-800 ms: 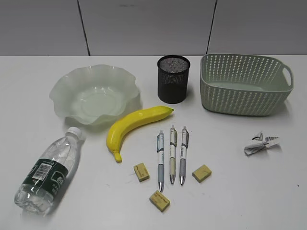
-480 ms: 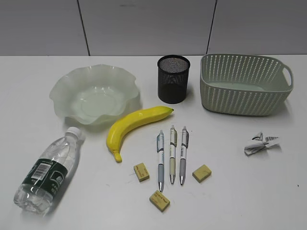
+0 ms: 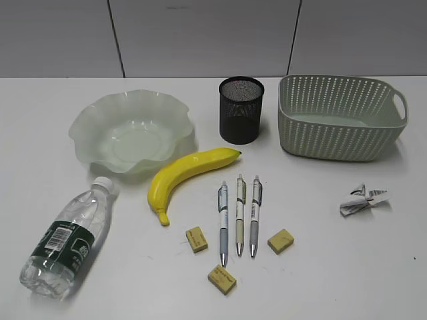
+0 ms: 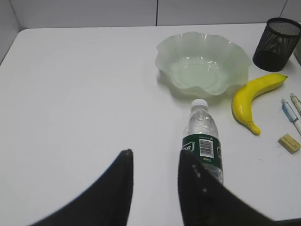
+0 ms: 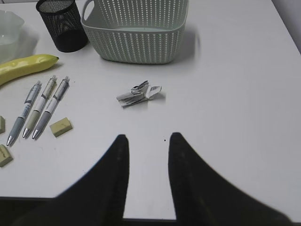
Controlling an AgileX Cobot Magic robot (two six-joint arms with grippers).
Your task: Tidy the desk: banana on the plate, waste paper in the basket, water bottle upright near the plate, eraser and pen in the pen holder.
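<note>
Left end effector [image 4: 155, 157]: fingers parted with a moderate gap, nothing between them, touching nothing. It hangs over bare desk [image 4: 80, 94], and the bottle [image 4: 203, 143] lies just beside its right finger [image 4: 190, 165], partly hidden behind that finger.

Right end effector [image 5: 146, 141]: fingers parted by a similar gap, empty, no contact. It hangs above the desk on the near side of the waste paper [image 5: 138, 93], with clear space between them.

Landmark for positions: the pen holder [image 3: 241, 110], upright at the back centre of the desk [image 3: 373, 267].

- Plate [image 3: 132, 131]: left of the holder, apart from it, nothing on it.
- Basket [image 3: 341, 117]: right of the holder, near it but not touching. Interior only partly visible.
- Banana [image 3: 185, 179]: in front of the holder and slightly left, flat on the desk. Its greenish tip points toward the holder base; its body runs along the front edge of the plate, and I cannot tell whether they touch.
- Bottle [image 3: 67, 237]: far front-left of the holder, on its side, cap toward the plate, barcode facing up.
- Three pens [image 3: 239, 215]: directly in front of the holder, side by side, tips toward the front.
- Three erasers [image 3: 280, 241]: around the pen tips, one on each side and one in front.
- Waste paper [image 3: 363, 199]: front-right of the holder, in front of the basket, on the desk.
</note>
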